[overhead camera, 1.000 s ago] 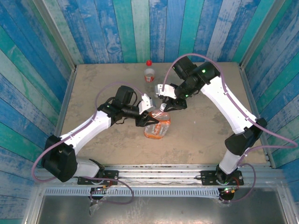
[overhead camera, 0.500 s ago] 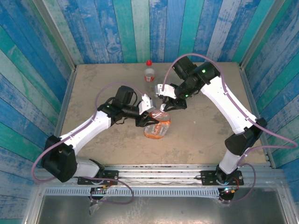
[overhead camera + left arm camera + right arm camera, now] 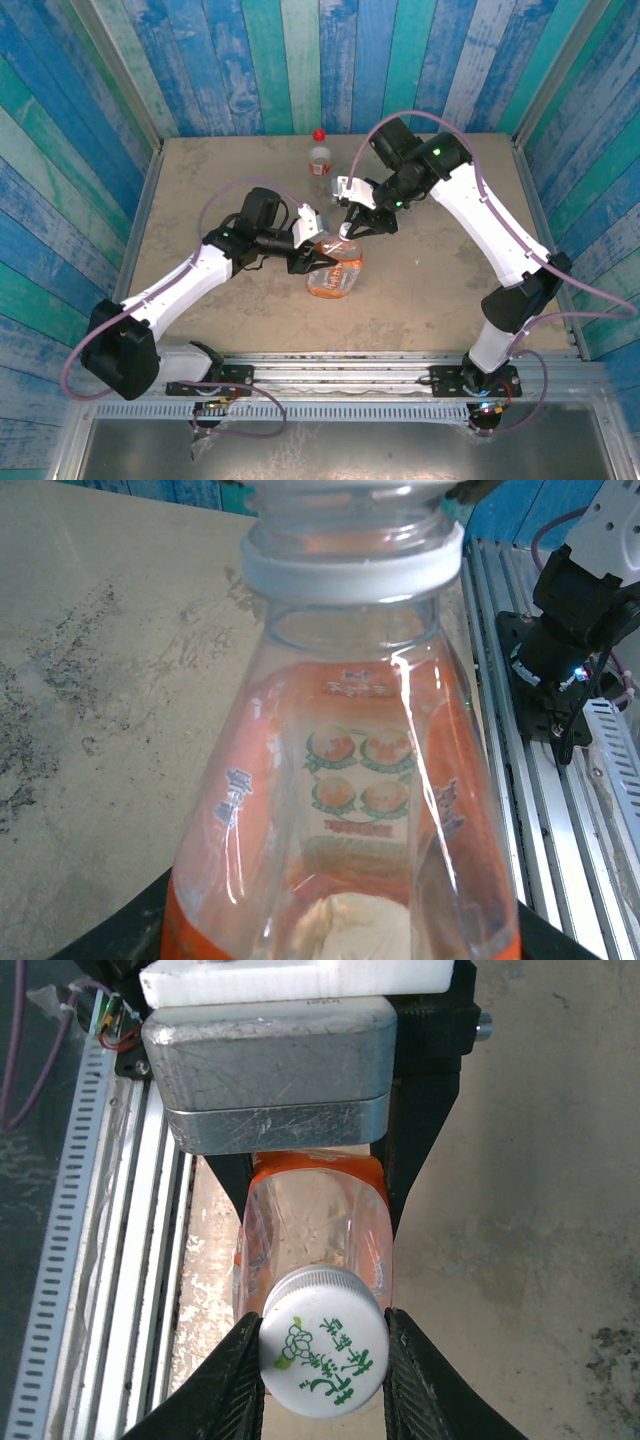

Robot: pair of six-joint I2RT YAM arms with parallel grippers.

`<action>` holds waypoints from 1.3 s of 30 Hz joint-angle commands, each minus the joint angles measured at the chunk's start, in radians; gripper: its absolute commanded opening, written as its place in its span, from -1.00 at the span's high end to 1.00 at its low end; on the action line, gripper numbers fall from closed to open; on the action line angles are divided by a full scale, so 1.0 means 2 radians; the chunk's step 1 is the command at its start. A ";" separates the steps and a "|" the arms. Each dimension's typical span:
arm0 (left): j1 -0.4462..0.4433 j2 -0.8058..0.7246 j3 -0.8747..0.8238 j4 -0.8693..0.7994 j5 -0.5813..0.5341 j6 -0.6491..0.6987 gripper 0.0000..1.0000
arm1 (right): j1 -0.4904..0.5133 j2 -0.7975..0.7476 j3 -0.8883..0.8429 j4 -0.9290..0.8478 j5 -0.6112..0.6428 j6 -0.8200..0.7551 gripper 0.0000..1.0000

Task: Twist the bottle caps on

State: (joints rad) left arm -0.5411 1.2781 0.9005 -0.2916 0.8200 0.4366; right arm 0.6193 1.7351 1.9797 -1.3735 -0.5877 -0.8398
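Note:
The wider clear bottle [image 3: 335, 270] with the orange label [image 3: 345, 810] is held tilted above the table, my left gripper [image 3: 316, 254] shut around its body. Its white neck ring [image 3: 350, 565] sits near the top of the left wrist view. The white cap [image 3: 322, 1352], printed in green, sits on the bottle's mouth. My right gripper [image 3: 322, 1365] is shut on it, black fingers [image 3: 225, 1385] pressing both sides. The slim small bottle [image 3: 319, 158] stands upright at the back of the table with the red cap [image 3: 319, 134] on top.
The sandy tabletop [image 3: 200, 190] is boxed in by blue and green plank walls. A metal rail [image 3: 100, 1210] with the arm bases [image 3: 480, 375] runs along the near edge. My left gripper's grey body [image 3: 270, 1070] hangs just behind the bottle in the right wrist view.
My right gripper's fingers have closed in on the white cap. The left arm has shifted slightly to the left while holding the orange bottle in about the same place.

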 commanded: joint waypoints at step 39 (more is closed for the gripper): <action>0.007 -0.042 -0.013 0.154 -0.074 -0.059 -0.05 | 0.066 0.019 -0.044 0.063 0.123 0.525 0.39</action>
State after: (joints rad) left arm -0.5289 1.2556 0.8375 -0.1883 0.6430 0.3309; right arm 0.7124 1.7359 1.9186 -1.1835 -0.3149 0.0708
